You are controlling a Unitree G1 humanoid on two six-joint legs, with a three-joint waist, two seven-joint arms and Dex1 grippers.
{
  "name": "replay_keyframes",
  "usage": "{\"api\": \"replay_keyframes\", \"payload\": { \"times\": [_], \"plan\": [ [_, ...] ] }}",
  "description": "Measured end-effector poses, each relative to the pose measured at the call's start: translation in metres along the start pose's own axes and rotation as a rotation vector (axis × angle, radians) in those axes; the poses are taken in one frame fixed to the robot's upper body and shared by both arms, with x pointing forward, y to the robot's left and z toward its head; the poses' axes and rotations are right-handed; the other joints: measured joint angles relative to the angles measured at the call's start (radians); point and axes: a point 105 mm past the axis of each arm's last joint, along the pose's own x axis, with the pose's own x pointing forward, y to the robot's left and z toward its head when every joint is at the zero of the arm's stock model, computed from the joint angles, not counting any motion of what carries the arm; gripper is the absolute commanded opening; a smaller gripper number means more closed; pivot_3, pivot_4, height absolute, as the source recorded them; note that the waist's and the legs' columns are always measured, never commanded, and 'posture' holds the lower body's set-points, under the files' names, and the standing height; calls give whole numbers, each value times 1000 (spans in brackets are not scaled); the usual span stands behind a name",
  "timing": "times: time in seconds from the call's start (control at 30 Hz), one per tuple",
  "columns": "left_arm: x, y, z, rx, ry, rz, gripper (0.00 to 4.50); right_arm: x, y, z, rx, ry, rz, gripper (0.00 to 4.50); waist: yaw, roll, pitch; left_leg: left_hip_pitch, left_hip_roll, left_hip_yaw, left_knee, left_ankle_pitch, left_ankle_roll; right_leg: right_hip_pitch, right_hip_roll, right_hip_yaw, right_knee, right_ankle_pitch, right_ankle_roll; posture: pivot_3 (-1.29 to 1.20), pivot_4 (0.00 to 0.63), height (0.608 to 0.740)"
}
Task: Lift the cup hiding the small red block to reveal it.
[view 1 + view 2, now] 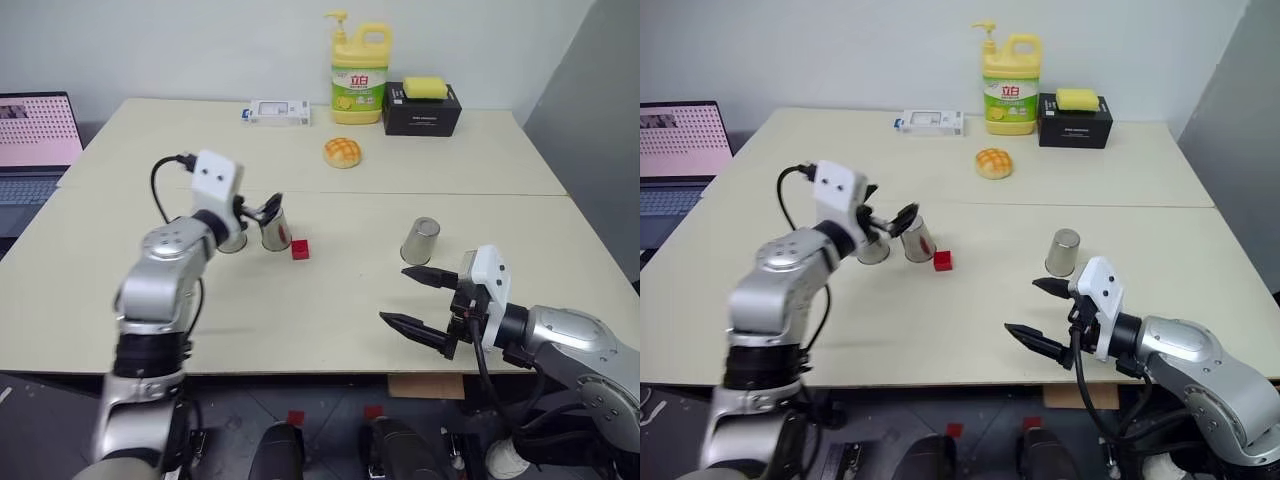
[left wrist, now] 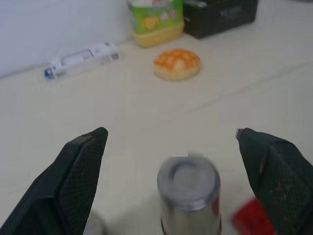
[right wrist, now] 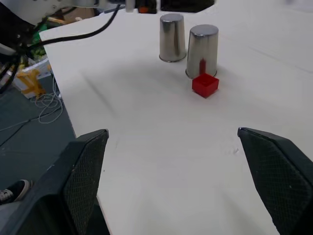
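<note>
Block (image 1: 300,249) sat exposed beside cup (image 1: 275,233). Your left gripper (image 1: 256,211) gaped wide, empty, close by; stray swing could topple cup. Right gripper (image 1: 420,300) spread, empty.

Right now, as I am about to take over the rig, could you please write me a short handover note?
Left gripper: open, holding nothing, hovering just on the near side of the nearest cup.
Right gripper: open and empty, above the table's near edge.
The small red block is uncovered on the table, right beside that upright cup; a second cup stands next to it, and the third cup sits apart toward the right arm.
Done: the block is revealed.
Left: apparently nothing but drawing the arms back.
</note>
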Motion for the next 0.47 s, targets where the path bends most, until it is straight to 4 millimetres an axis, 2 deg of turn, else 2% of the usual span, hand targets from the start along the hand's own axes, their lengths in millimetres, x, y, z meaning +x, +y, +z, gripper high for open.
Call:
{"api": "replay_keyframes", "payload": {
  "times": [0.13, 0.2, 0.3, 0.47],
  "plan": [
    [-35, 0, -13, 98, 108, -116, 4469, -9, -14, -4, -23, 33, -8, 4500, 12, 0, 0, 0, 1, 0, 0, 0, 0, 0, -2, -1, 0, -1, -1, 0, 150, 740],
    [-58, -4, -26, 126, 196, -223, 4469, -18, -24, -6, -14, 71, 1, 4500, 15, 0, 0, 0, 0, 0, 0, 0, 0, 0, -4, 0, -1, -1, -1, 0, 150, 740],
    [-72, -9, -36, 125, 236, -313, 4469, -26, -31, -5, 0, 88, 16, 4500, 18, 0, 0, 0, 0, 1, 0, 0, 0, 1, -5, -1, -1, -1, -2, 0, 150, 740],
    [-79, -13, -36, 131, 229, -353, 4469, -31, -38, -6, 25, 99, 38, 4500, 20, 0, 0, 0, 1, 1, 0, 0, 0, 0, -5, -1, -1, -1, -2, 0, 150, 740]
  ]
}}
